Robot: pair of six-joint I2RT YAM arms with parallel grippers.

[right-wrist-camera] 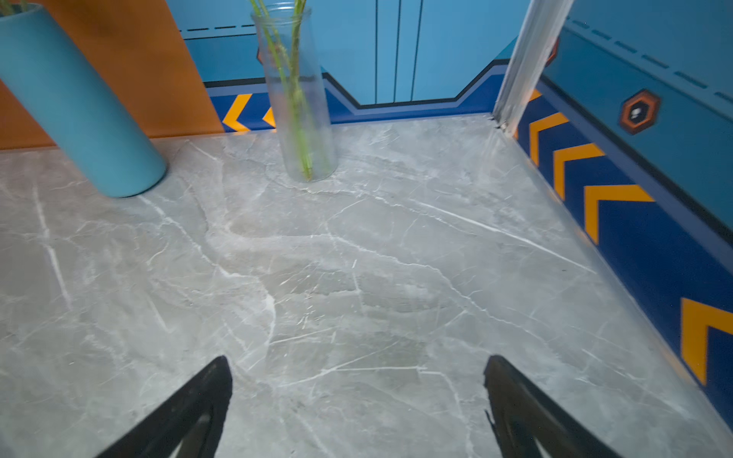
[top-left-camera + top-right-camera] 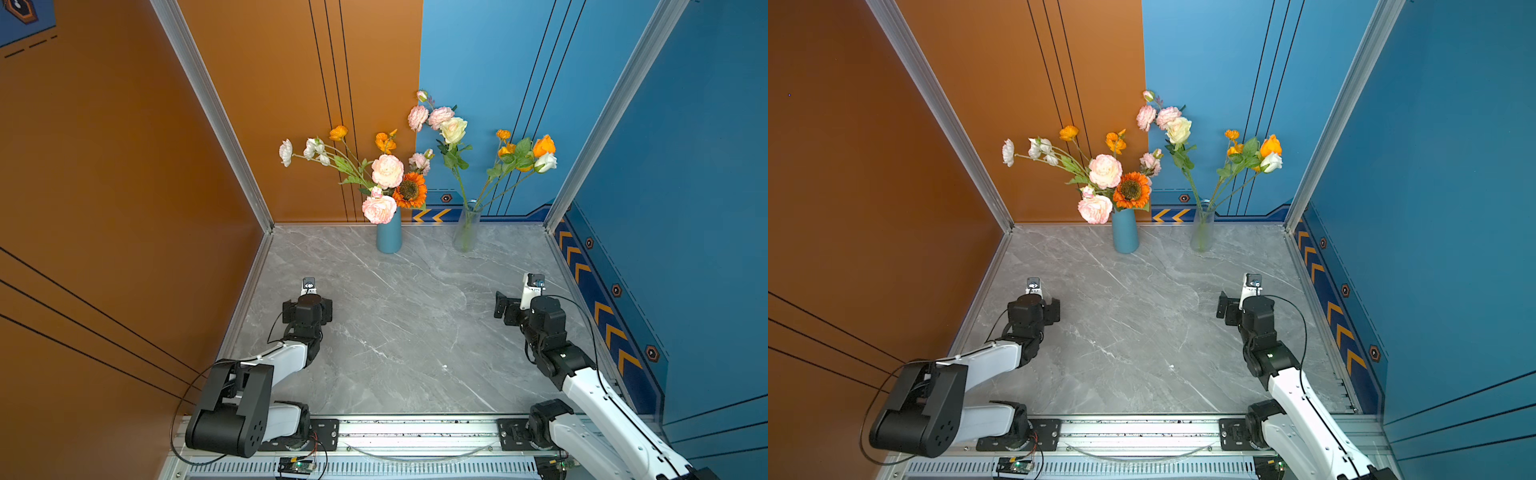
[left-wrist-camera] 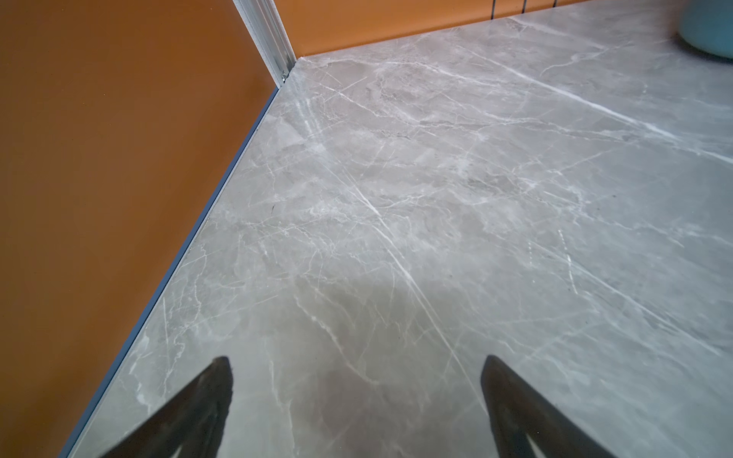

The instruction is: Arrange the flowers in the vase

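The flowers stand in two vases by the back wall. A blue vase (image 2: 389, 235) (image 2: 1125, 235) (image 1: 79, 107) holds pink, white and orange blooms and a sunflower (image 2: 409, 190) (image 2: 1131, 190). To its right, a clear glass vase (image 2: 466, 228) (image 2: 1202, 228) (image 1: 301, 99) holds pink, cream and orange flowers (image 2: 453, 129) (image 2: 1178, 129) on green stems. My left gripper (image 2: 307, 311) (image 2: 1034, 311) (image 3: 357, 365) hangs open over bare table near the left wall. Nearer the right wall, my right gripper (image 2: 523, 309) (image 2: 1241, 309) (image 1: 357, 365) is open too, short of the glass vase. Neither holds anything.
The grey marble table (image 2: 407, 332) (image 2: 1133, 332) is walled by an orange panel (image 2: 124, 208) on the left and a blue panel (image 2: 685, 208) on the right, with aluminium corner posts (image 2: 266, 220). A metal rail (image 2: 415, 432) runs along the front edge.
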